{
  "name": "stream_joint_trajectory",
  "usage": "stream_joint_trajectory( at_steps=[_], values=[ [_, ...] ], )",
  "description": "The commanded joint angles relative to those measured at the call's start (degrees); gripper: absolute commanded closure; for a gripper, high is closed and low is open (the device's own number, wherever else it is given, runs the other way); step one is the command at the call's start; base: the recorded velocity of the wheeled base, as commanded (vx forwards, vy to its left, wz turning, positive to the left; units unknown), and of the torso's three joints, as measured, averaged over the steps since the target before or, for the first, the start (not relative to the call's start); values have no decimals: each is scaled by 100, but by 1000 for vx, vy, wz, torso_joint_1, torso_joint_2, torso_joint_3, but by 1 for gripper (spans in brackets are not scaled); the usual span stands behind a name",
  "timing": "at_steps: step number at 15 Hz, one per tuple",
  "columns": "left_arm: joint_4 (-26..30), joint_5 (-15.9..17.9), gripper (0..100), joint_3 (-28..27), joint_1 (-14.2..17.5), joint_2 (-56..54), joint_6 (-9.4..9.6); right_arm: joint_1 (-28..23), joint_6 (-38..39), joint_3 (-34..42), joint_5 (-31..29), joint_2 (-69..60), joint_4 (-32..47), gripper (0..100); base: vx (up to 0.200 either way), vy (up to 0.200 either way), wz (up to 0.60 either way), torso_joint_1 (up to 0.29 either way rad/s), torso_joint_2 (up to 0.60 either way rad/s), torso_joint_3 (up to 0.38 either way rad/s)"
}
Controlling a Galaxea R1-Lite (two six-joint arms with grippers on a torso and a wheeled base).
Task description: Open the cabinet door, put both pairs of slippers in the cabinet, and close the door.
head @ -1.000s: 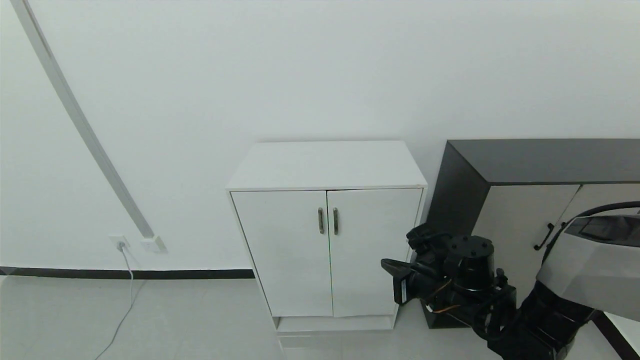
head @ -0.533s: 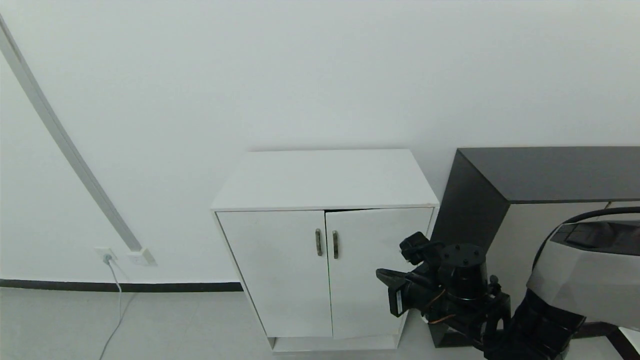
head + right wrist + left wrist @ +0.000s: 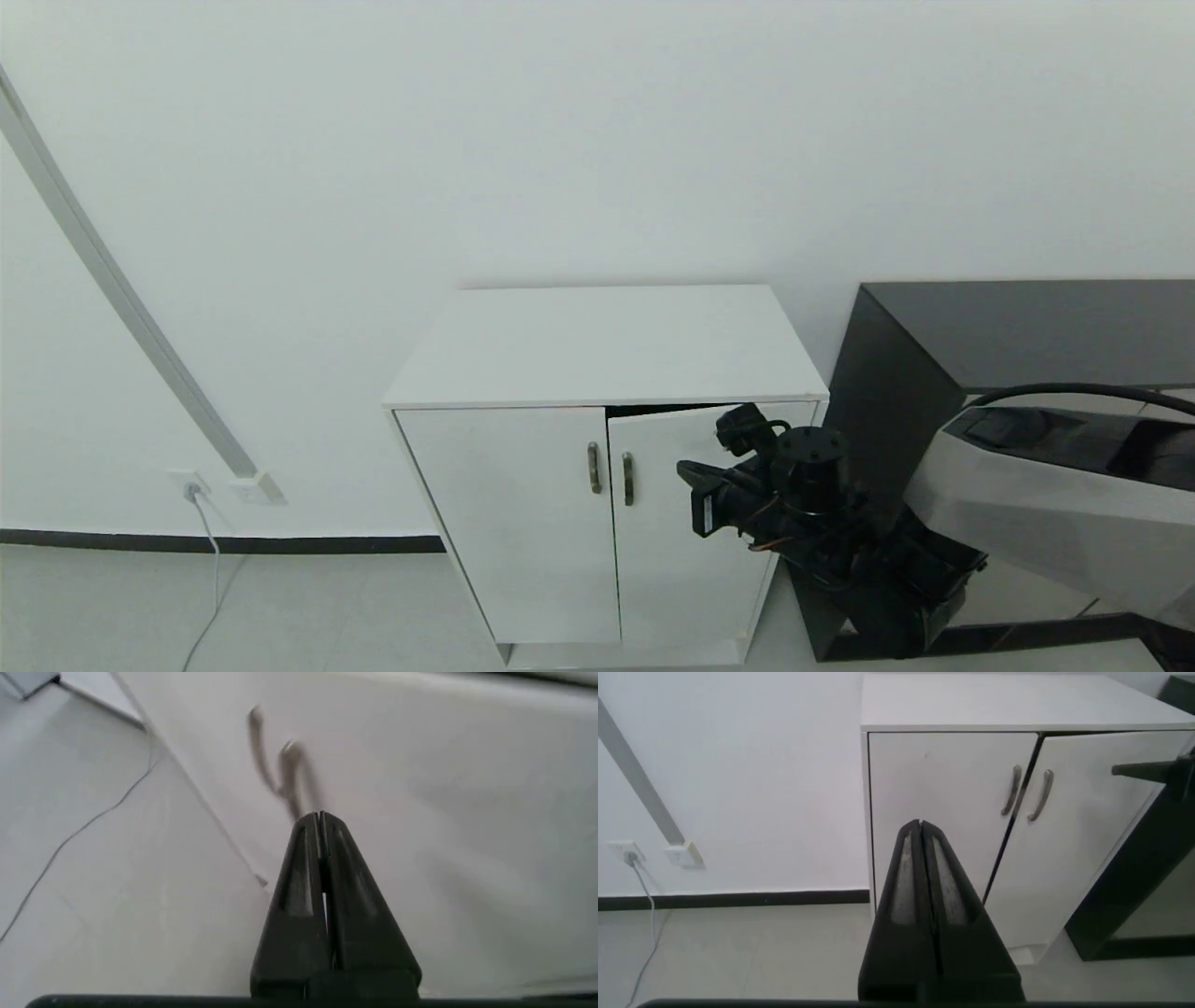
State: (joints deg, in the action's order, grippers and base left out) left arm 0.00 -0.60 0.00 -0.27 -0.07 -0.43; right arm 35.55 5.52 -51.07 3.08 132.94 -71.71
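The white cabinet (image 3: 607,345) stands against the wall with two doors and a pair of metal handles (image 3: 611,473) at the middle. Its left door (image 3: 509,523) lies flush. The right door (image 3: 681,569) stands slightly ajar, with a dark gap along its top edge. My right gripper (image 3: 686,469) is shut and empty, held in front of the right door's upper part, just right of the handles (image 3: 276,761). My left gripper (image 3: 920,829) is shut too and holds nothing. It hangs lower and farther back, facing the cabinet (image 3: 1008,709).
A dark cabinet (image 3: 990,327) with light doors stands close on the right of the white one. On the left wall are a slanted cable duct (image 3: 112,280) and a socket with a cable (image 3: 201,504) running down to the grey floor (image 3: 280,607).
The head camera has come closer to the cabinet. My right arm has moved left toward the right door's handle. The gap at the top of the right door has widened.
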Motion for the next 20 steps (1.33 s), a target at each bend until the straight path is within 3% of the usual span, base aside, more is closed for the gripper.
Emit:
stream_joint_trajectory(
  at_steps=[1, 5, 20],
  values=[
    [0, -2, 100, 0, 0, 7, -1, -127, 1, -466, -1, 356, 130, 100, 0, 0, 0, 0, 0, 0],
    [0, -2, 100, 0, 0, 7, -1, -303, 10, -1125, -10, 619, 517, 100, 0, 0, 0, 0, 0, 0],
    [0, -11, 100, 0, 0, 7, -1, -487, 28, -1793, -18, 874, 939, 100, 0, 0, 0, 0, 0, 0]
  ],
)
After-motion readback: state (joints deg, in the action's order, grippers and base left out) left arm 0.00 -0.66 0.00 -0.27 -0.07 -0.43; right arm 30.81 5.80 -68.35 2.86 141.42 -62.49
